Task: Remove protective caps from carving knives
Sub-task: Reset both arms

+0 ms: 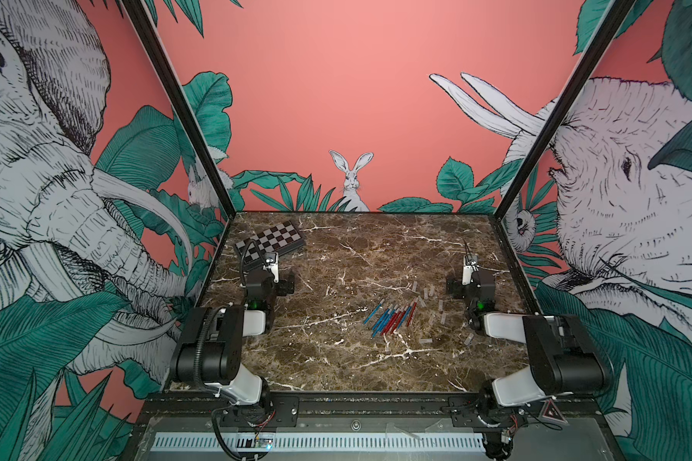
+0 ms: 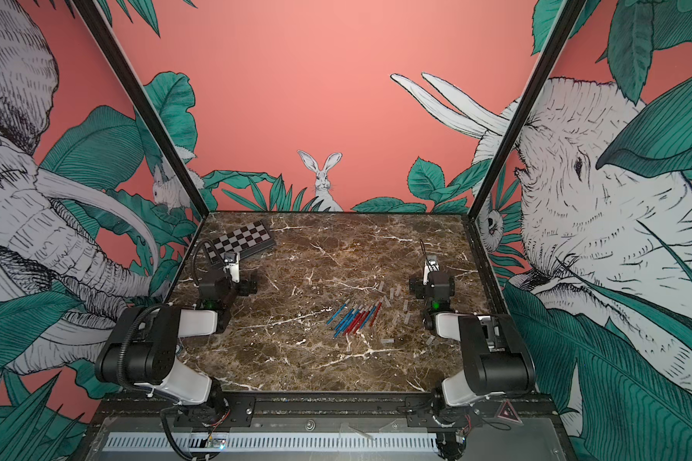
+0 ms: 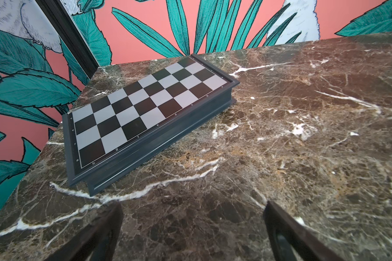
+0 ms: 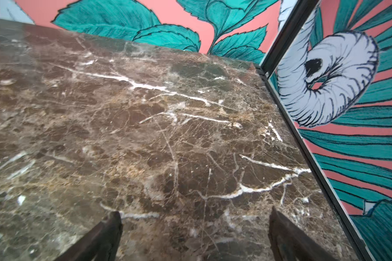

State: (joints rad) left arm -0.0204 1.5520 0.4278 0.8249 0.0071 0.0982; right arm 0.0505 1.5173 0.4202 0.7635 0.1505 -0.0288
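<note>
Here, the left pincer (image 3: 194,205) gapes empty, facing the board (image 3: 145,108). The knives (image 1: 392,317) lie bunched between both pincers, nearer the right. Loose caps (image 1: 441,306) scatter beside that one. The right pincer (image 4: 194,212) is spread empty too. Any remaining cap probably wants a straight pull along its handle while the other pincer steadies.

Colours on the marble
Metallic blue and red carving knives (image 1: 390,319); clear, colourless protective caps (image 1: 443,318); black-and-silver checkered board (image 3: 145,108); dark brown table (image 1: 336,371) with white veins; pink walls (image 1: 336,99), green leaves
</note>
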